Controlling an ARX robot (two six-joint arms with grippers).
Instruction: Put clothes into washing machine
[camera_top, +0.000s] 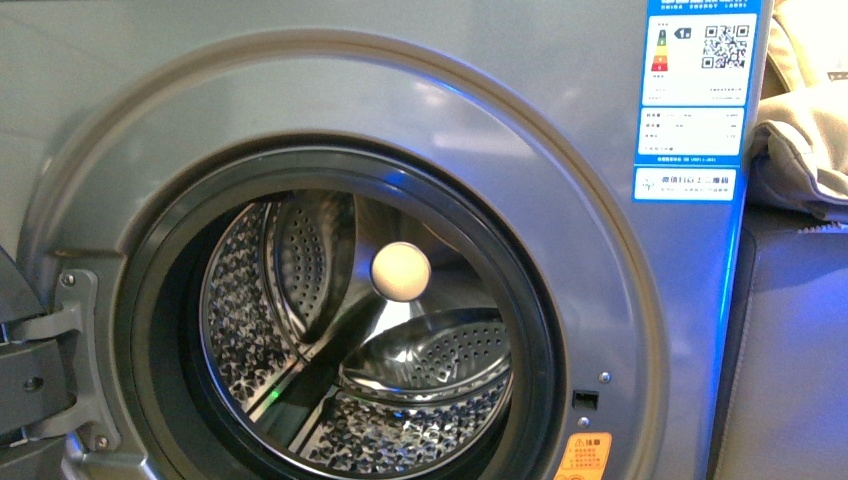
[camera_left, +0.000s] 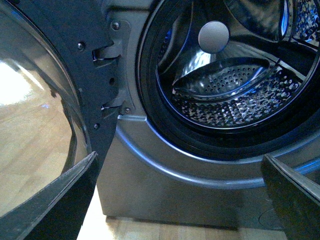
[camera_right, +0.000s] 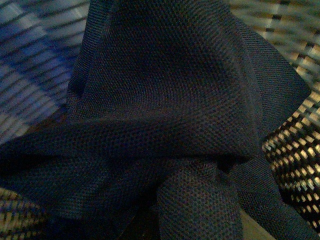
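The silver-grey washing machine (camera_top: 560, 150) fills the front view, its porthole open onto the bare perforated steel drum (camera_top: 400, 400). Neither arm shows in that view. In the left wrist view my left gripper (camera_left: 179, 156) is open and holds nothing, low in front of the machine's lower front panel (camera_left: 165, 190), with the drum (camera_left: 235, 95) above and beyond it. Dark blue fine-mesh clothes (camera_right: 165, 115) fill the right wrist view, bunched close to the camera. My right gripper is shut on them, its fingers hidden under the fabric.
The machine's door (camera_left: 45, 100) stands swung open on its hinge (camera_top: 70, 350). A beige padded cloth (camera_top: 800, 140) lies on a dark blue-grey surface (camera_top: 790, 340) right of the machine. Woven basket weave (camera_right: 295, 155) shows behind the clothes. Light wooden floor (camera_left: 150, 230) runs under the machine.
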